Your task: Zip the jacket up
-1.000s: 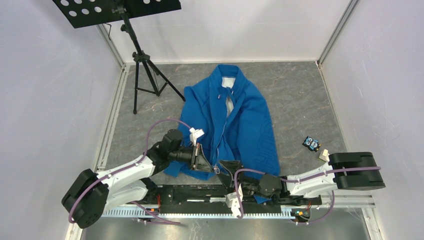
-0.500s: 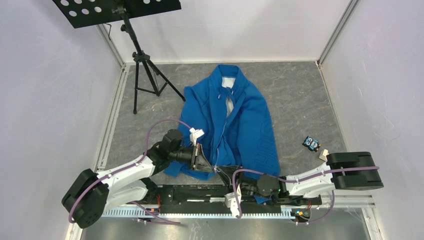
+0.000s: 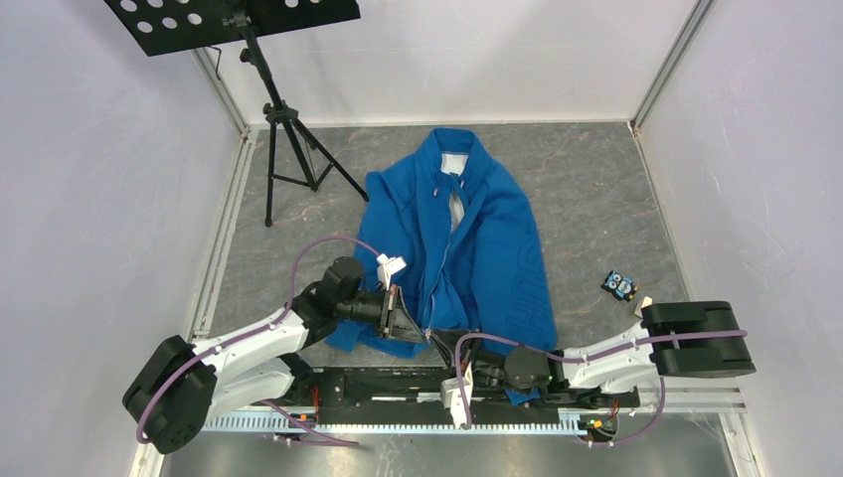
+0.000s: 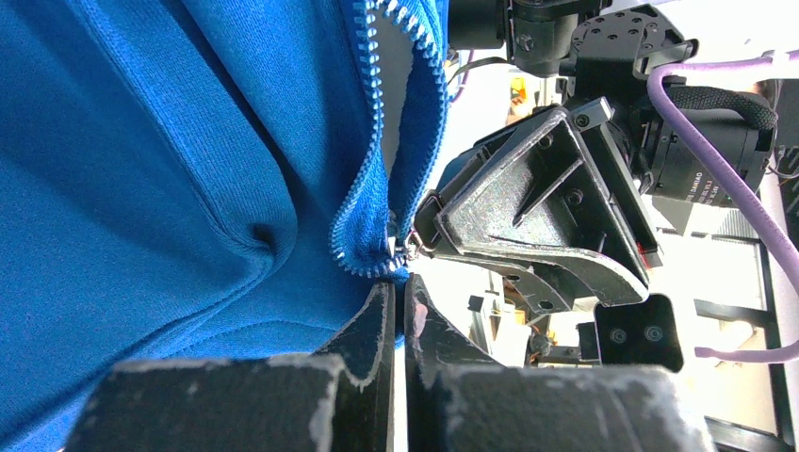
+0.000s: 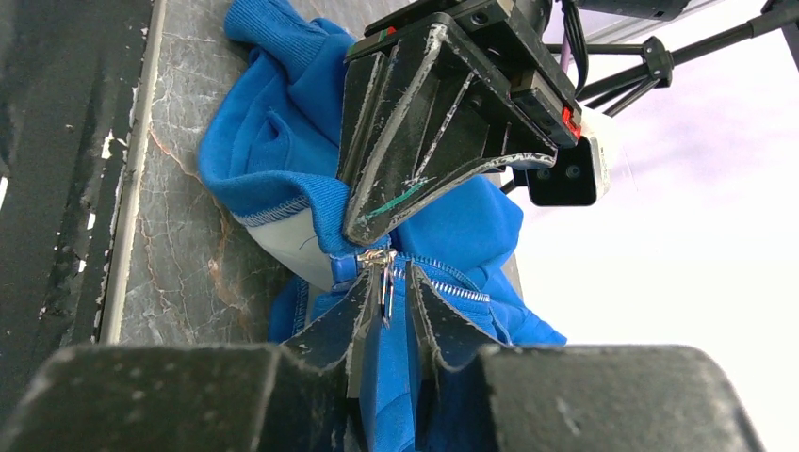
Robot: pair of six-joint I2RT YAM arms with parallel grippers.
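The bright blue jacket lies front up on the table, its zipper open along most of its length. My left gripper is shut on the jacket's bottom hem right at the foot of the zipper. In the right wrist view the metal zipper pull hangs between the fingers of my right gripper. It rests against the left finger. The jaws are narrow, with a gap still showing on the other side. My left gripper is just beyond the pull there.
A black music stand on a tripod is at the back left. A small black and blue object and a small beige piece lie at the right. The arms' mounting rail runs along the near edge.
My right gripper has stayed at the foot of the zipper and its jaws have narrowed around the pull. The left gripper has stayed put.
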